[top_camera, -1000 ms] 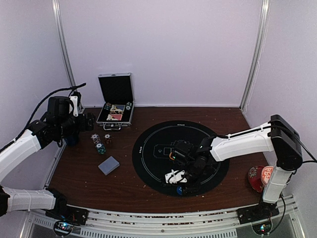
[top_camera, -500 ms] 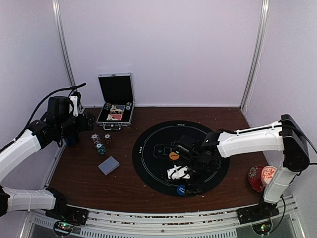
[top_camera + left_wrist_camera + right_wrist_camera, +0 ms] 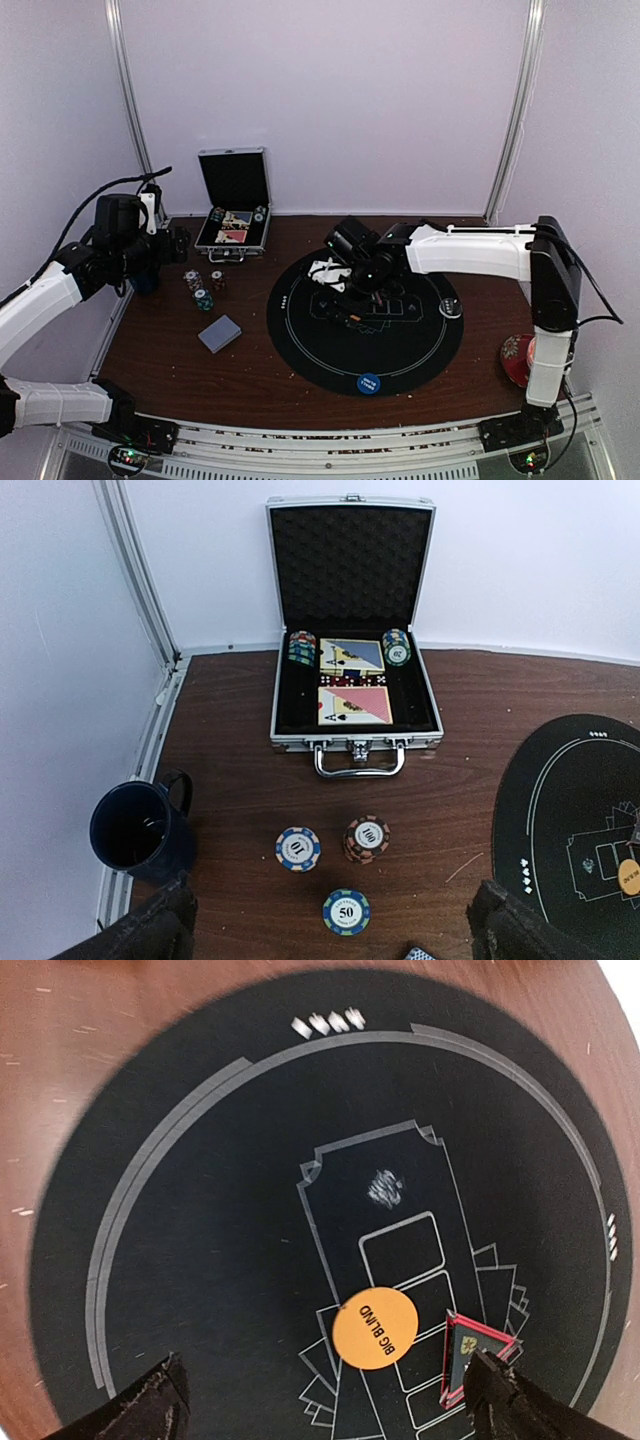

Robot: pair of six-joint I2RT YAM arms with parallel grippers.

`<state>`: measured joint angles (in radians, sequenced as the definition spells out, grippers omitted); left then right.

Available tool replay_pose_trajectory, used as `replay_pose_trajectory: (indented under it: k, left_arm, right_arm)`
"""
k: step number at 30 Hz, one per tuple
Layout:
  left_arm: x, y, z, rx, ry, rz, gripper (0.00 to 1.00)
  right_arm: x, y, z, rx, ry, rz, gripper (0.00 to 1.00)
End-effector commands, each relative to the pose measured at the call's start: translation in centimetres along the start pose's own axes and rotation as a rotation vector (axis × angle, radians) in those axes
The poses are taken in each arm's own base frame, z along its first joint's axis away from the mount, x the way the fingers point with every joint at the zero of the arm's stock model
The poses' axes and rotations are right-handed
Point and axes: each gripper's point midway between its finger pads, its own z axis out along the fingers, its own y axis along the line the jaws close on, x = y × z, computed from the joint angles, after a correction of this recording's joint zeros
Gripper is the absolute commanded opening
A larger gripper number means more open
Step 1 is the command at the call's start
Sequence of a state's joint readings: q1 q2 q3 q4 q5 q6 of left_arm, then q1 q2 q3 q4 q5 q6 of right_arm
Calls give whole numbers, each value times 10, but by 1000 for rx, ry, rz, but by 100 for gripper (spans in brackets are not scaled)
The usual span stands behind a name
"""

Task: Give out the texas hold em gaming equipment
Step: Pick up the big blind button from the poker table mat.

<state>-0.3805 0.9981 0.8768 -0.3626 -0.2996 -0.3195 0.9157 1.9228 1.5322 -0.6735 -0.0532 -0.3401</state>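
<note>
Three stacks of poker chips stand on the wood left of the mat: a blue-white one (image 3: pixel 298 848), a dark one (image 3: pixel 367 838) and a teal one (image 3: pixel 346 912). Beside them lies a grey-blue deck of cards (image 3: pixel 220 333). My left gripper (image 3: pixel 335 935) hovers open above and behind the chips, holding nothing. On the black mat (image 3: pixel 200 1210) lie an orange Big Blind disc (image 3: pixel 379 1329) and a red triangle marker (image 3: pixel 475 1355). My right gripper (image 3: pixel 330 1410) hangs open over them, empty. A blue disc (image 3: pixel 369 383) rests at the mat's front edge.
An open aluminium case (image 3: pixel 352 685) with more chips and cards stands at the back left. A dark blue mug (image 3: pixel 140 830) sits by the left wall. A red floral cup (image 3: pixel 520 358) is at the right front. A small white disc (image 3: pixel 451 307) lies on the mat's right side.
My right gripper opened at the mat's front, left the blue disc there, and swung back to the mat's far side. The left arm has not moved.
</note>
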Motion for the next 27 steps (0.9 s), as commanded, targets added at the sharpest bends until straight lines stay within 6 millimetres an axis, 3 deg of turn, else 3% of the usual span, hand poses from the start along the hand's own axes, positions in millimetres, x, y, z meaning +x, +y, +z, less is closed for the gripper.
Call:
replay_pose_trajectory:
  k: [1, 12, 27]
  left_arm:
    - [-11, 1, -2, 1, -48, -3, 98]
    - [-9, 1, 0, 1, -40, -3, 98]
    - [-9, 1, 1, -2, -37, -2, 98]
  right_arm:
    - [16, -19, 27, 55, 93, 151, 97]
    - [53, -40, 53, -4, 156, 299, 93]
    - [65, -25, 62, -114, 177, 284, 83]
